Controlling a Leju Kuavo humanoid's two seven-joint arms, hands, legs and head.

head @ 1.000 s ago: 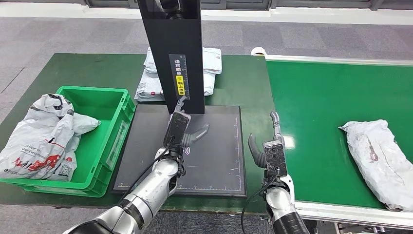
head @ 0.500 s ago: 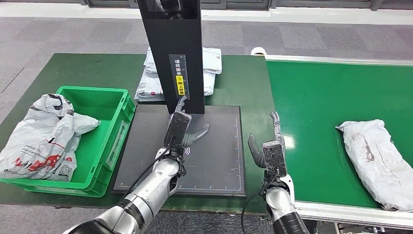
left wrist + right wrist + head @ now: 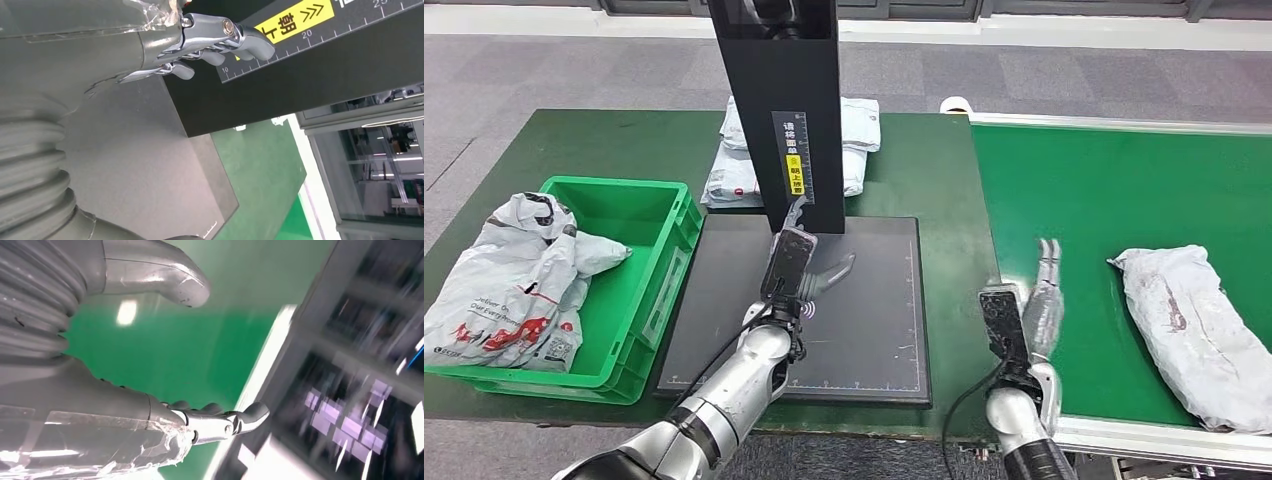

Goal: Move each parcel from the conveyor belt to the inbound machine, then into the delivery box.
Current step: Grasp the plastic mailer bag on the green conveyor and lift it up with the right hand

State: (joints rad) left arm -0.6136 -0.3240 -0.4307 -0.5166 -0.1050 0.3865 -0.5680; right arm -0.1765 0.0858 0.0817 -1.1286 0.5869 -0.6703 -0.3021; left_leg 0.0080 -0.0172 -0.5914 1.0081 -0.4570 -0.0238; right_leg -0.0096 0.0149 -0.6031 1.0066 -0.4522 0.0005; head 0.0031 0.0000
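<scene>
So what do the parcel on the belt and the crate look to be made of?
Parcel on the belt: looks like thin grey-white plastic film, a soft mailer bag, going by its crinkles and dull sheen. Green crate: apparently rigid moulded plastic, with smooth, slightly glossy walls and a ribbed rim.

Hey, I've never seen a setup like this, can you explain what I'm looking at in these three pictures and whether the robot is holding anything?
It's a humanoid robot sorting parcels. The wide picture is from its head, looking down; the other two come from cameras at its wrists. The left robot hand hovers over the black scanning plate, by the black post. The right robot hand reaches over the green conveyor belt toward a grey parcel. Both hands are open and hold nothing. One parcel lies in the green box; more parcels are stacked behind the post.
</scene>
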